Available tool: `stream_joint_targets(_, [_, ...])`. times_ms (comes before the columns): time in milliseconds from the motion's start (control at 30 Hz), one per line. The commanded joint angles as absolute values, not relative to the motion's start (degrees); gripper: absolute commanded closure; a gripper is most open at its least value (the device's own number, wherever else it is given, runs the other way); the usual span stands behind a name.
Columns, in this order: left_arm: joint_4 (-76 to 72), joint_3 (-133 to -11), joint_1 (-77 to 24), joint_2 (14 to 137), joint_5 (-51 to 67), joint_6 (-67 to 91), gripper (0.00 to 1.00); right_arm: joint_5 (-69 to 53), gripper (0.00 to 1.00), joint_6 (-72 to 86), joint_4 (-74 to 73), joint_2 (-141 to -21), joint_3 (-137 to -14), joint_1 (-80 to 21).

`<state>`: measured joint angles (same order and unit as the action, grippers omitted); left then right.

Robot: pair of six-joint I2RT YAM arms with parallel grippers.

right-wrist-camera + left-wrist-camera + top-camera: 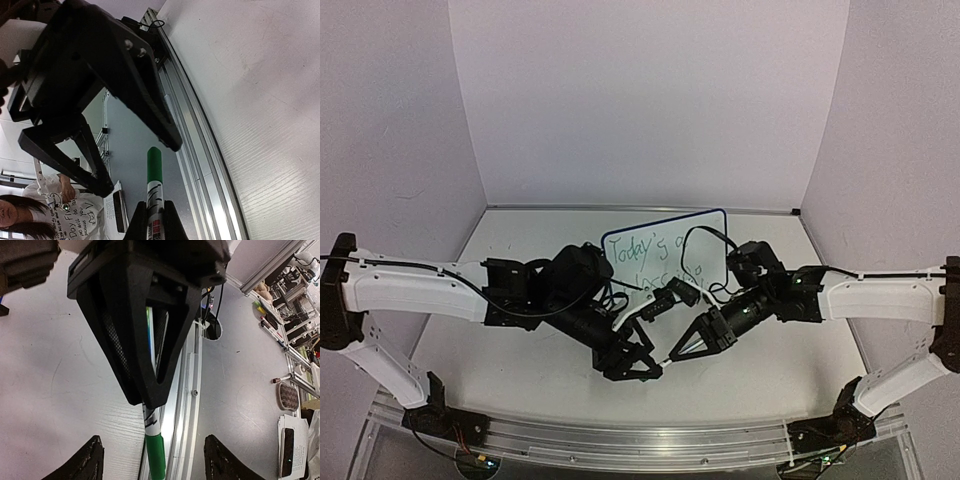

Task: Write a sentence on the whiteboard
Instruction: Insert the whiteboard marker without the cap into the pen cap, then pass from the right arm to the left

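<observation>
Green-capped marker [154, 167] — slim, glossy cylinder — pinched in right jaws; ribbed black left jaws gape wide, empty.

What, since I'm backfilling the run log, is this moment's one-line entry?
right pincer: shut on marker | left pincer: open, facing marker's green end | whiteboard: green sentence, lower line partly hidden

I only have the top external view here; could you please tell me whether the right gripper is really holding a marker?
Observer: Yes; the right wrist view shows the right gripper shut on a marker, its green end pointing away from the gripper.
Operator: Thank you. Is anything gripping that green end?
Observer: No; the left wrist view shows the left gripper open, the green end between its spread fingers and touching neither.
</observation>
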<state>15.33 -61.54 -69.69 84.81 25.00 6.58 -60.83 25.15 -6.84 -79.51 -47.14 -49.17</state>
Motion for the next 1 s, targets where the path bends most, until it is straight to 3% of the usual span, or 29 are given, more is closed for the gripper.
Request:
stream_joint_targets(0, [16.1,-63.8,-69.8,87.3,26.5,5.8,0.34,-62.6,1.00,25.4,-5.1,-77.8,-49.4,-49.0])
stream_joint_targets(100, [16.5,-64.9,-69.8,89.0,27.2,5.4,0.44,-63.0,1.00,25.4,-5.1,-77.7,-49.5,-49.0])
stream_joint_targets(467, [15.0,-65.3,-69.7,90.3,29.4,5.8,0.99,-63.1,1.00,25.0,-5.1,-78.2,-49.5,-49.0])
stream_joint_targets(567, [14.3,-64.8,-69.8,89.8,29.5,6.1,1.00,-62.6,0.96,24.8,-5.2,-78.5,-49.4,-49.0])
stream_joint_targets(633, [14.2,-64.2,-69.8,89.5,29.2,6.4,1.00,-60.3,0.81,24.7,-5.3,-78.0,-49.0,-48.7])
stream_joint_targets(800, [14.0,-60.2,-69.4,87.4,25.1,8.7,1.00,-51.2,0.29,26.0,-6.3,-74.0,-46.4,-42.3])
stream_joint_targets(967, [14.5,-52.7,-63.4,83.6,19.2,14.6,1.00,-42.6,0.09,25.7,-8.3,-70.1,-44.0,-34.2])
